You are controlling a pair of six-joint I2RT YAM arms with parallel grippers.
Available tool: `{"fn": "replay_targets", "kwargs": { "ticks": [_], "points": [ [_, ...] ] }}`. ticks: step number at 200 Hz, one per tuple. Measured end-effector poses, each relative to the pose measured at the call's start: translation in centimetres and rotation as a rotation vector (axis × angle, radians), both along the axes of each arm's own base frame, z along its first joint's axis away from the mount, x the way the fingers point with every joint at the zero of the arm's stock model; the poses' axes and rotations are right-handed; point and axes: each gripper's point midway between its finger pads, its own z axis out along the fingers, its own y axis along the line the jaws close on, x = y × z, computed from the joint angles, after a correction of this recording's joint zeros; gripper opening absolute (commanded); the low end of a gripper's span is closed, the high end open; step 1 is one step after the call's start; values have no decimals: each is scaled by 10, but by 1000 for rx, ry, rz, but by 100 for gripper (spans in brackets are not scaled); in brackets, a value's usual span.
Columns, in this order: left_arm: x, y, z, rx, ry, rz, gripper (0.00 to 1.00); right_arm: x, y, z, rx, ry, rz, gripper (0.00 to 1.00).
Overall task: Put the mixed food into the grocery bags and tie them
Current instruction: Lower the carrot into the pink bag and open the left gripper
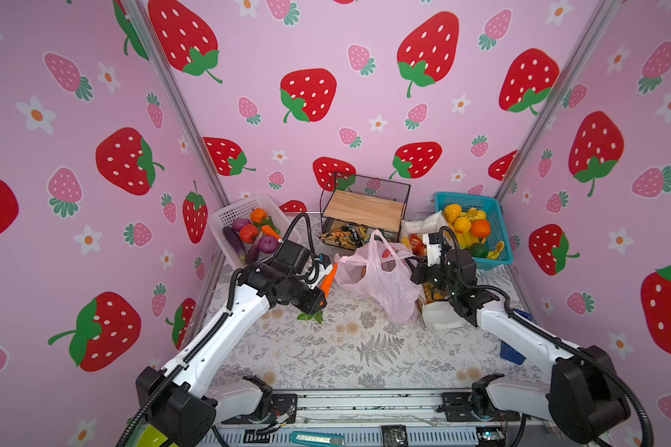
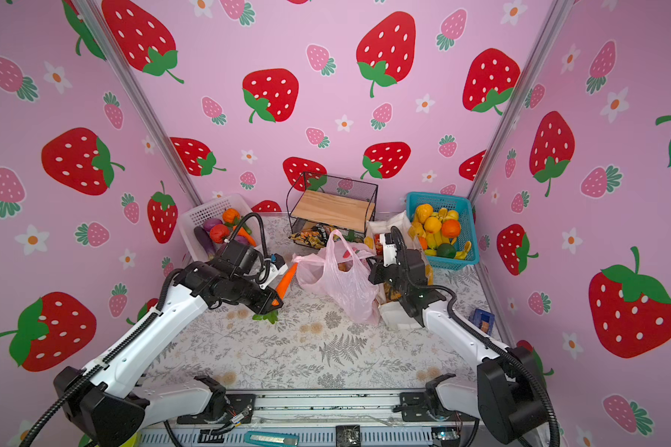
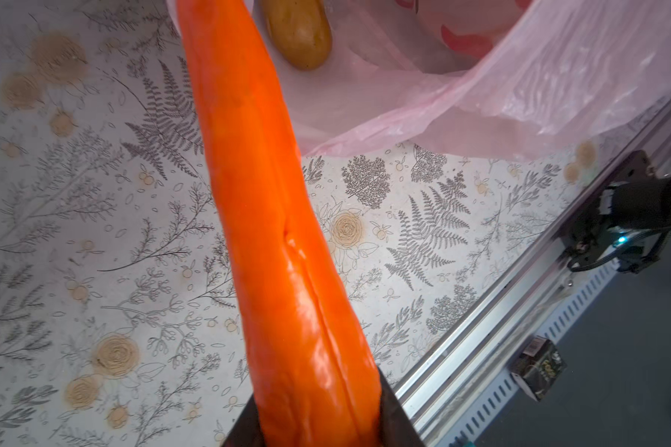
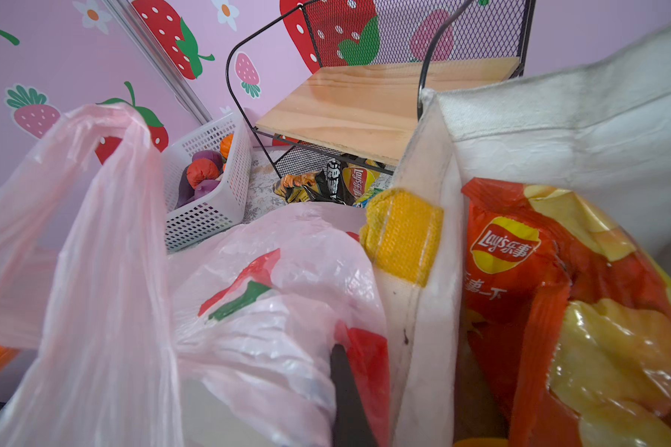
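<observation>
My left gripper (image 1: 320, 296) (image 3: 318, 420) is shut on the thick end of an orange carrot (image 1: 328, 279) (image 2: 286, 281) (image 3: 272, 232). The carrot's tip points at the mouth of the pink plastic bag (image 1: 380, 278) (image 2: 341, 284) (image 3: 500, 96). A brown potato-like piece (image 3: 299, 35) lies inside that bag. On the bag's far side my right gripper (image 1: 417, 273) (image 2: 373, 273) (image 4: 349, 398) is shut, pinching the bag's plastic. Right beside it stands the white canvas tote (image 1: 438, 314) (image 4: 520, 127) with a yellow handle (image 4: 403, 236). A red-orange crisp packet (image 4: 539, 290) sits in the tote.
A white basket (image 1: 245, 209) of toy vegetables stands at the back left. A blue basket (image 1: 494, 216) of fruit is at the back right. Between them a wire shelf with a wooden top (image 1: 365, 209) has snack packets (image 1: 343, 236) under it. A blue object (image 1: 514, 353) lies by the right wall.
</observation>
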Motion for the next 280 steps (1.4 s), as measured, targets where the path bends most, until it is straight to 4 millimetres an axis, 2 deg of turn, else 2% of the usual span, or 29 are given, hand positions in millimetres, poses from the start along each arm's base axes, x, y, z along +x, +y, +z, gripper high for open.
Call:
{"fn": "replay_targets", "kwargs": {
  "ticks": [31, 76, 111, 128, 154, 212, 280],
  "points": [
    [-7, 10, 0, 141, -106, -104, 26, 0, 0, -1, -7, 4, 2, 0],
    [-21, 15, -11, 408, -189, -329, 27, 0, 1, 3, -12, -4, 8, 0],
    [-12, 27, -21, 578, -202, -395, 26, 0, 1, 2, -14, 2, 11, 0],
    [-8, 27, -21, 632, -223, -430, 26, 0, 1, 1, -15, 4, 11, 0],
    [3, 19, -17, 689, -270, -477, 26, -1, 2, 1, -14, 5, 15, 0],
    [44, 4, -8, 844, -349, -501, 28, -2, 2, 1, -12, 6, 21, 0],
    [72, -62, -15, 902, -479, -630, 37, -3, 5, -2, -7, 18, 38, 0]
  ]
}}
